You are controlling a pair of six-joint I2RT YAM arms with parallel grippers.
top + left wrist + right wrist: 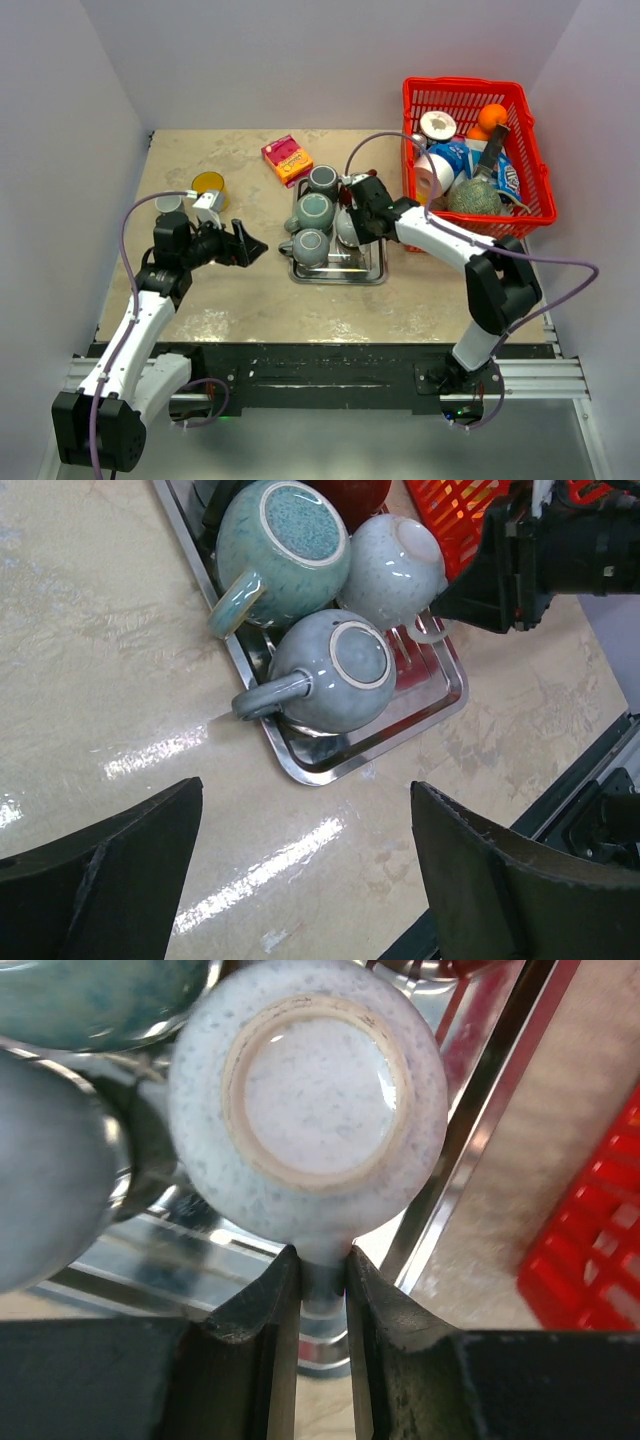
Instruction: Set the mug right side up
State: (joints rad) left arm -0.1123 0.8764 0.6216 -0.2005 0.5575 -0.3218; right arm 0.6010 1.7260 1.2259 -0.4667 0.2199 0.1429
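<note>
On metal tray (468,1150), pale speckled mug (310,1100) sits upside down, base up. My right gripper (322,1272) pinches its handle (321,1258), jaws narrow, mug body just beyond fingertips. My left gripper (305,798) gapes wide, empty, over table (90,670) beside tray

Red basket (534,160) at far right of table (200,290), heaped with packets, orange (492,116) on top. Pink box (287,159) flat, behind steel tray (340,279). Yellow round container (208,184) far left. In tray: teal mug (280,550), grey mug (335,670), both bottom-up, side by side.

Plain pale walls (70,110) enclose a glossy beige, perhaps marble-patterned, tabletop (240,300) reflecting overhead light.
</note>
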